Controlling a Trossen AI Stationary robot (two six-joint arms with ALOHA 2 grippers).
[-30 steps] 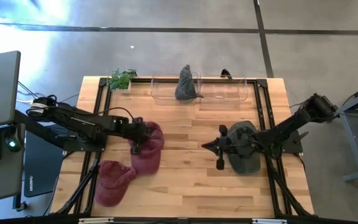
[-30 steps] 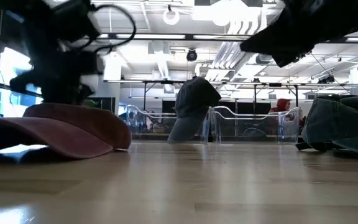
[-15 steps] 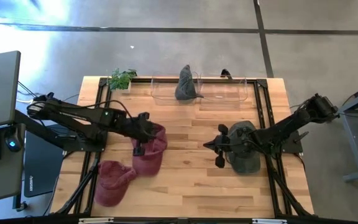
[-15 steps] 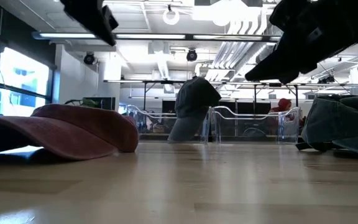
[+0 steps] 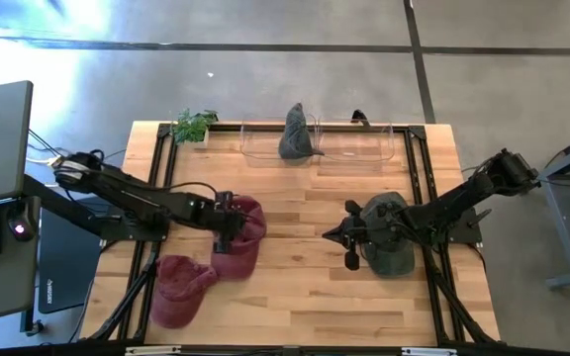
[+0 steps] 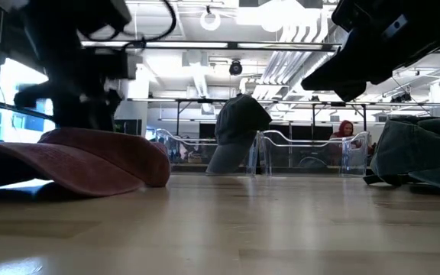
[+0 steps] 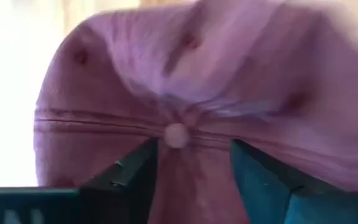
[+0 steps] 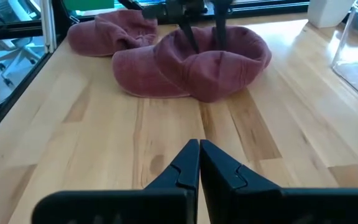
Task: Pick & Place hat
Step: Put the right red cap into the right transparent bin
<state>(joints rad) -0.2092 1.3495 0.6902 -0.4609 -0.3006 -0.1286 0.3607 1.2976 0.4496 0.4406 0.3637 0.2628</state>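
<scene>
A maroon cap [image 5: 240, 237] lies crown up on the table's left half, and also shows in the right wrist view [image 8: 197, 59]. My left gripper [image 5: 228, 225] is open and low over its crown, one finger on either side of the top button [image 7: 176, 134]. A second maroon cap [image 5: 178, 287] lies crumpled near the front left. A dark grey cap [image 5: 297, 133] stands in the clear bin [image 5: 364, 148] at the far edge. My right gripper [image 5: 329, 235] is shut and empty above bare table, beside a grey-green cap [image 5: 392, 252]. My left gripper comes from above, pointing down, with its open fingers [image 8: 190, 37] set on the top of the maroon cap's crown [image 7: 185, 168], astride the button. The cloth looks dented under the fingertips. The cap lies on the table by its brim and lower rim.
A small green plant [image 5: 194, 126] stands at the far left corner. Black frame rails [image 5: 419, 168] run along the table's left and right sides. Bare wood lies between the two arms [image 5: 295, 257]. A person in red shows in the room far behind [image 6: 346, 130].
My left gripper has risen off the maroon cap, shifted a little toward the table's right edge, and come back down onto the crown. The cap's crown has moved slightly toward the right and stands a bit fuller.
</scene>
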